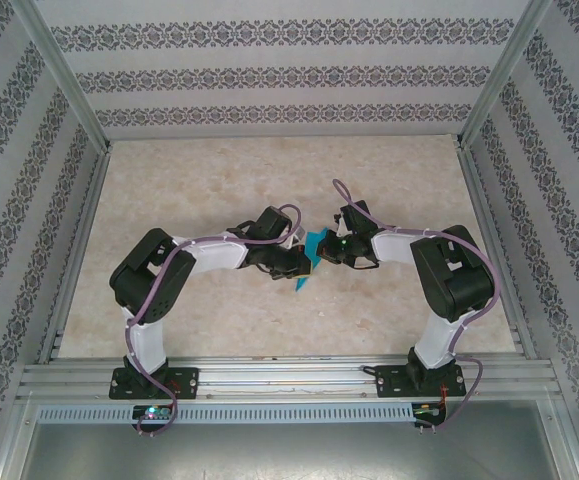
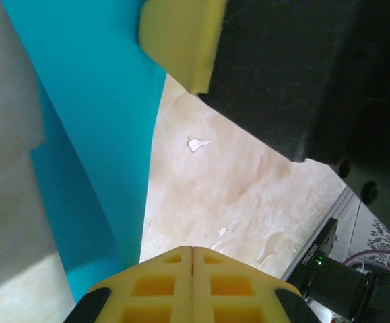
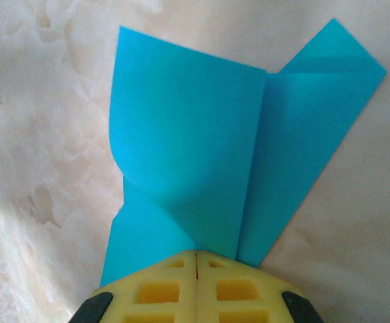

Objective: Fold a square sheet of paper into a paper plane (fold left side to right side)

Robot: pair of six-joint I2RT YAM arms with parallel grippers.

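Observation:
The square sheet of paper [image 3: 248, 155] is turquoise-blue and partly folded, with one flap [image 3: 181, 128] curling up off the tabletop. It lies at the middle of the table [image 1: 313, 250] between the two grippers. My right gripper [image 3: 196, 254] is shut, its yellow pads together at the sheet's near edge, and the paper is pinched between them. My left gripper [image 2: 192, 249] is also shut with nothing between its fingers, and the sheet [image 2: 93, 101] rises just to its left. In the left wrist view, a yellow pad of the right gripper [image 2: 178, 40] rests against the sheet.
The marbled beige tabletop [image 1: 269, 180] is bounded by aluminium rails [image 1: 269, 372] at the near edge and patterned walls [image 1: 269, 75] on three sides. Both arms [image 1: 169, 275] [image 1: 449, 270] bend in towards the centre. Small white specks [image 2: 196, 143] lie on the table.

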